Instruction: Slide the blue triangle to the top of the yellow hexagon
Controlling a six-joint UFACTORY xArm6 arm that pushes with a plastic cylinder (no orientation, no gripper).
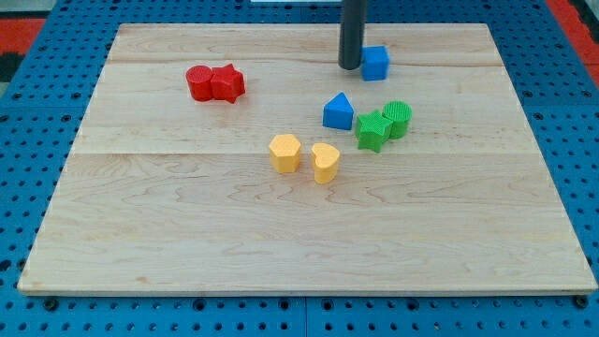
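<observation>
The blue triangle lies right of the board's middle, up and to the right of the yellow hexagon. A gap of bare wood separates the two. My tip stands near the view's top, above the blue triangle and well apart from it. It sits just left of a blue cube, close to it or touching it; I cannot tell which.
A yellow heart lies right of the hexagon. A green star and a green round block sit right of the triangle. Two red blocks touch at upper left. The wooden board rests on blue pegboard.
</observation>
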